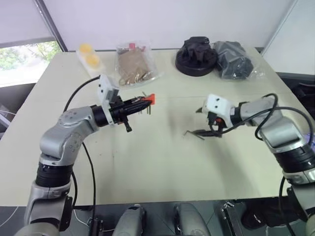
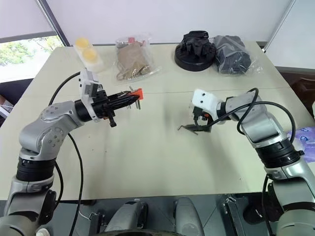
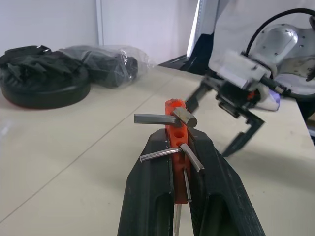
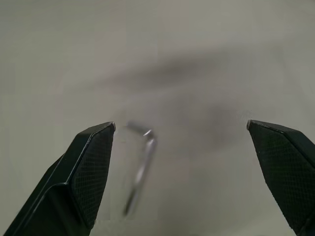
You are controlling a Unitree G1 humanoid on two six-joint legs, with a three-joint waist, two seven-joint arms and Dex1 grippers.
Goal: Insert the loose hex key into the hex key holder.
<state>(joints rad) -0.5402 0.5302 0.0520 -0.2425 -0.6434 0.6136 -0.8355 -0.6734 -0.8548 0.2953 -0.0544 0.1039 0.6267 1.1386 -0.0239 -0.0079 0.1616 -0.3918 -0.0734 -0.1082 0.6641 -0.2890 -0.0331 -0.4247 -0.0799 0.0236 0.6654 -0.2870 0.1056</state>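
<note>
From the left eye view, the left hand point(image 1: 140, 104) is held above the pale worktop point(image 1: 147, 162), its two black fingers pinching the hex key holder point(image 1: 150, 99), whose red-orange end sticks out past the fingertips. The right hand point(image 1: 204, 132) hangs low over the worktop to the right, fingers spread wide. Along the far edge lie a yellow-lidded container point(image 1: 88, 56), a clear bag of brown items point(image 1: 133, 64), a black round object point(image 1: 197, 56) and a bag of dark items point(image 1: 236, 59). The right eye view gives the same layout. In the left wrist view the holder stands clamped between the two fingers point(image 3: 147, 196) — short grey keys point(image 3: 162, 155) fan out from its side — and the right hand shows beyond it, apart from the holder. In the right wrist view the loose hex key point(image 4: 142, 167) lies on the worktop between the spread fingertips point(image 4: 93, 162), nearer one of them, its short bent end pointing away — neither fingertip touches it.
</note>
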